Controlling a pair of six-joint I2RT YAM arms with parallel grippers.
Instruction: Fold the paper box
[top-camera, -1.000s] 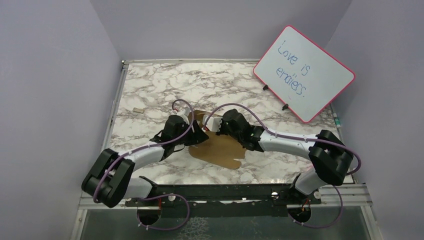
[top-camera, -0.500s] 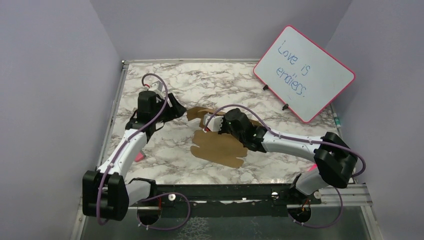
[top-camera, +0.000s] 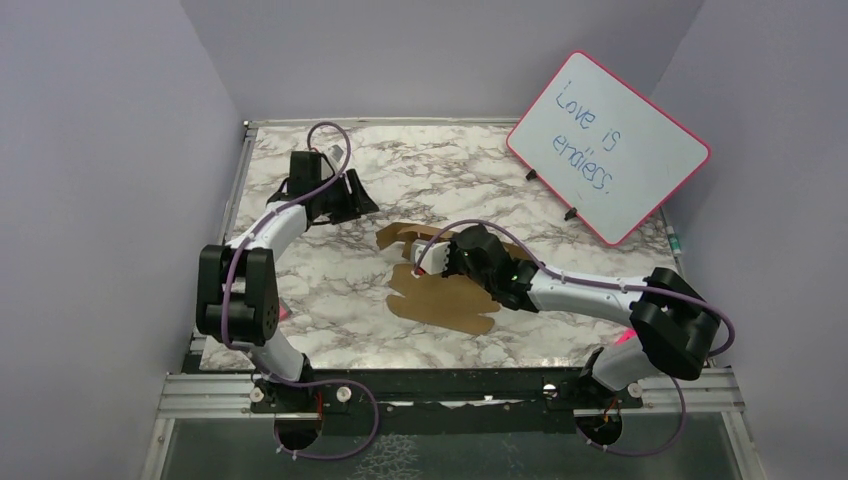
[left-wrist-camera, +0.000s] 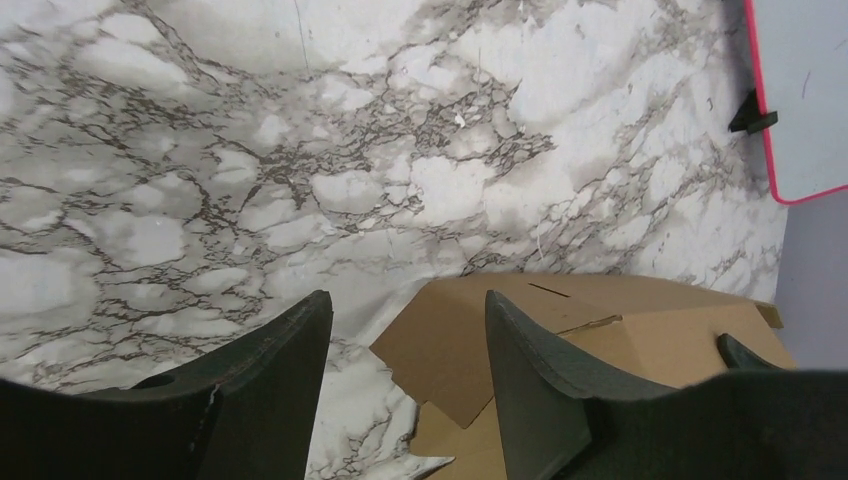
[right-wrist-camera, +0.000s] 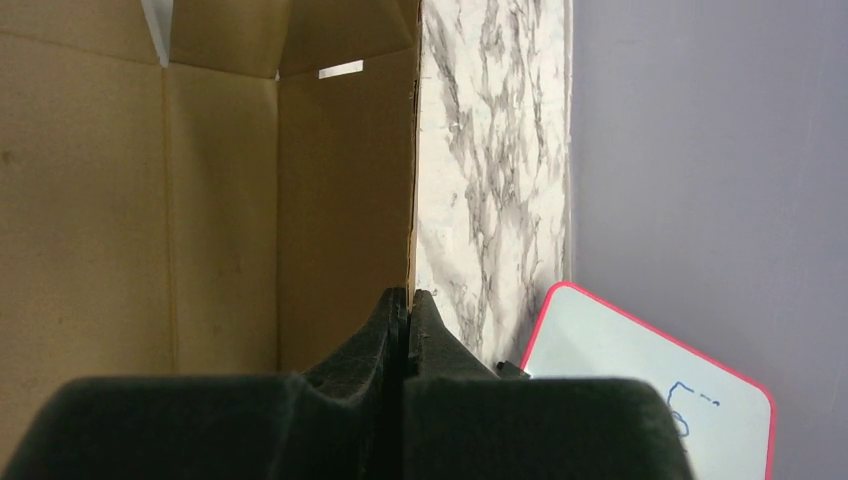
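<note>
The paper box (top-camera: 445, 300) is a flat brown die-cut cardboard sheet on the marble table, with its far flaps (top-camera: 400, 236) raised. My right gripper (top-camera: 425, 262) is shut on the sheet's thin edge; in the right wrist view the jaws (right-wrist-camera: 408, 296) pinch that edge, with creased panels (right-wrist-camera: 200, 200) to the left. My left gripper (top-camera: 357, 203) is open and empty, at the back left and apart from the box. In the left wrist view its gripper (left-wrist-camera: 405, 300) points at the box's corner (left-wrist-camera: 470, 340) some way beyond.
A pink-framed whiteboard (top-camera: 607, 145) with blue writing leans at the back right; it also shows in the left wrist view (left-wrist-camera: 800, 100) and the right wrist view (right-wrist-camera: 620, 380). Purple walls close in the table (top-camera: 330, 160) on three sides.
My left gripper has left the box and swung to the back left, now open. My right gripper stays shut on the box, which has shifted slightly.
</note>
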